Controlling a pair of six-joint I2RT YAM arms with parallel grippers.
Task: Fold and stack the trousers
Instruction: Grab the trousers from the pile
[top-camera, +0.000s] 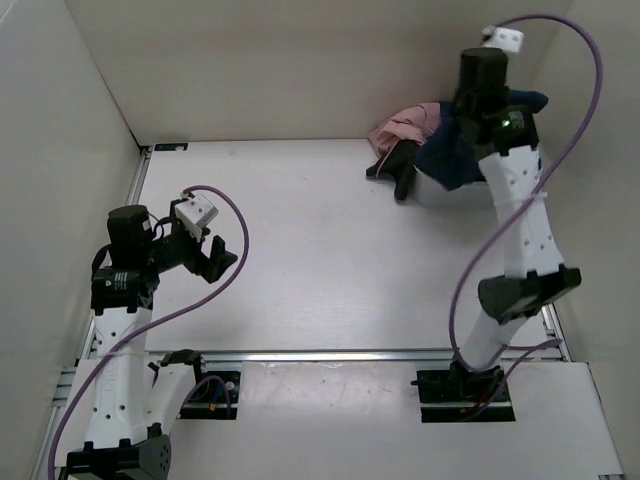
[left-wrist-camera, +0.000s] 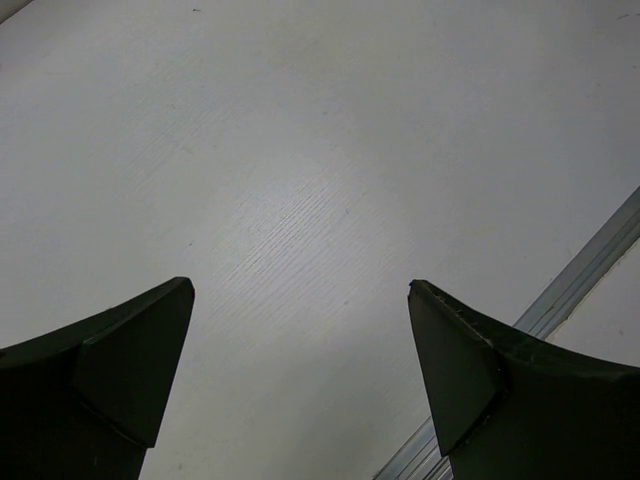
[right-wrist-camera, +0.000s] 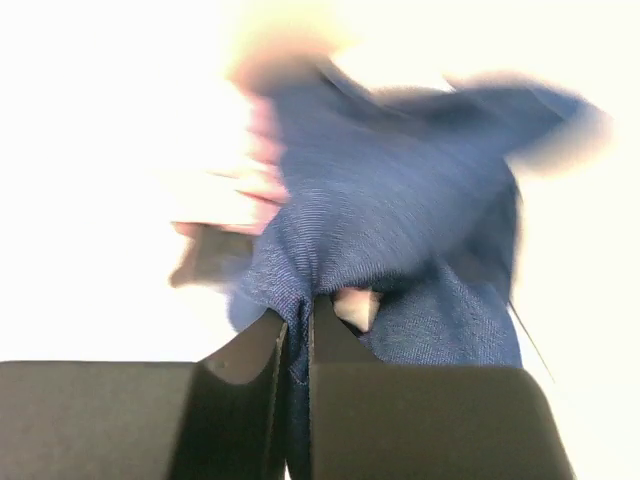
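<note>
The dark navy trousers (top-camera: 450, 160) hang bunched from my right gripper above the far right corner of the table. My right gripper (top-camera: 468, 135) holds them high above the table. In the right wrist view it (right-wrist-camera: 298, 320) is shut on a pinched fold of the navy fabric (right-wrist-camera: 400, 210), which bunches up just beyond the fingertips; that view is blurred. My left gripper (top-camera: 222, 262) hovers over bare table at the near left. In the left wrist view it (left-wrist-camera: 300, 290) is open and empty, with only white table between the fingers.
A pink garment (top-camera: 405, 125) and a black garment (top-camera: 400, 165) lie to the left of the trousers; both show blurred in the right wrist view. White walls close the table on three sides. An aluminium rail (top-camera: 350, 355) runs along the near edge.
</note>
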